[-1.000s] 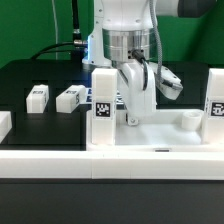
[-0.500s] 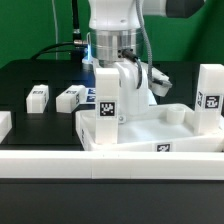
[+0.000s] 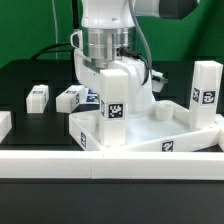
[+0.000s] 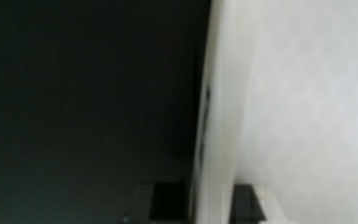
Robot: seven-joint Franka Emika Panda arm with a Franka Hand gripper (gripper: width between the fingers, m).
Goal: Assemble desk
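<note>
One desk slab [image 3: 150, 128] is showing. Four legs are showing with it. Two are standing upright on the slab: the near leg [image 3: 113, 100] and the right leg [image 3: 205, 92]. Two more are lying on the counter [image 3: 30, 75]: the left loose leg [image 3: 37, 96] and the second loose leg [image 3: 69, 98]. Several tags [image 3: 118, 110] are reading clearly on the slab and standing legs. One arm [image 3: 105, 30] is reaching in. One rail [image 3: 60, 160] is running along the front. One white piece [image 3: 3, 124], possibly another part, is poking in at the edge.
</note>
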